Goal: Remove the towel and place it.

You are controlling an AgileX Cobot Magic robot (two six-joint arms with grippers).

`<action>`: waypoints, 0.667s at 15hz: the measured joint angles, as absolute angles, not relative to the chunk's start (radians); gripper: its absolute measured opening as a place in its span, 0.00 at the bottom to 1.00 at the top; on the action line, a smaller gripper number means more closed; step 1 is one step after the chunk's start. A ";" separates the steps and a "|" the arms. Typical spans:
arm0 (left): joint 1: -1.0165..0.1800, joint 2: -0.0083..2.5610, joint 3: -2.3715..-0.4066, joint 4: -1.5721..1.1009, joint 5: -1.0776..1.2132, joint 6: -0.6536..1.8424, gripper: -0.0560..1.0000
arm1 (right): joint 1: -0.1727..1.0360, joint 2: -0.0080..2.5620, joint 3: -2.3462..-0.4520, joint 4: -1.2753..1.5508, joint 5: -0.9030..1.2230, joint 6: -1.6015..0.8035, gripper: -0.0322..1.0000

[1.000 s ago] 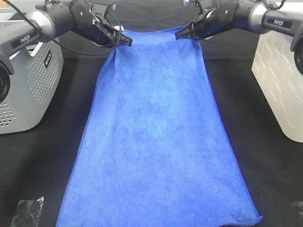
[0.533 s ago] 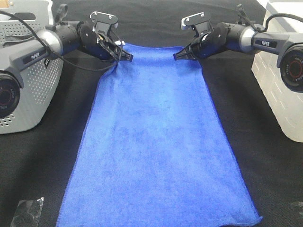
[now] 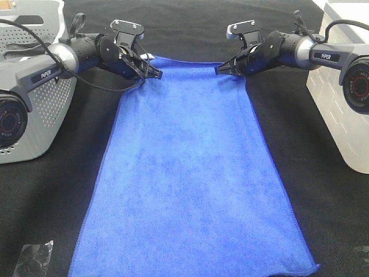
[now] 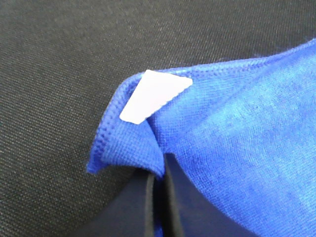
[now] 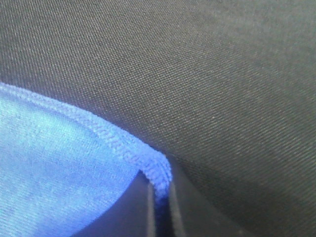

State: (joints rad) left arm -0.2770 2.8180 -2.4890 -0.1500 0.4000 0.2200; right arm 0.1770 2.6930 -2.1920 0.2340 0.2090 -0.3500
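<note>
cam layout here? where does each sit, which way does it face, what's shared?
Exterior high: mounted above, looking down the black cloth table; both arms pinch the far corners of the bright blue microfibre towel.
Left wrist: on the left arm, facing its shut left gripper, towel corner and white tag.
Right wrist: on the right arm, facing its shut right gripper on a stitched hem.
Shared: towel, table.

Towel (image 3: 190, 179) covers middle of black table (image 3: 75, 115), flat, nothing on it. Grey basket (image 3: 34, 109) blocks far left, white bin (image 3: 340, 98) blocks far right. 2 bare black lanes run beside towel. Crumpled clear wrapper (image 3: 33, 257) near front-left corner.
</note>
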 joint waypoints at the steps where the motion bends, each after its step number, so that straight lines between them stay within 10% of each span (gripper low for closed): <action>1: -0.277 2.818 -2.489 -0.150 0.400 0.220 0.09 | 0.177 2.693 -2.192 0.256 0.209 -0.350 0.12; 6: -0.277 2.818 -2.489 -0.149 0.398 0.205 0.44 | 0.173 2.693 -2.192 0.281 0.267 -0.323 0.64; 8: -0.277 2.818 -2.489 -0.132 0.401 0.187 0.80 | 0.163 2.683 -2.192 0.250 0.313 -0.317 0.72; 10: -0.277 2.814 -2.489 -0.125 0.435 0.184 0.88 | 0.155 2.652 -2.192 0.238 0.354 -0.316 0.73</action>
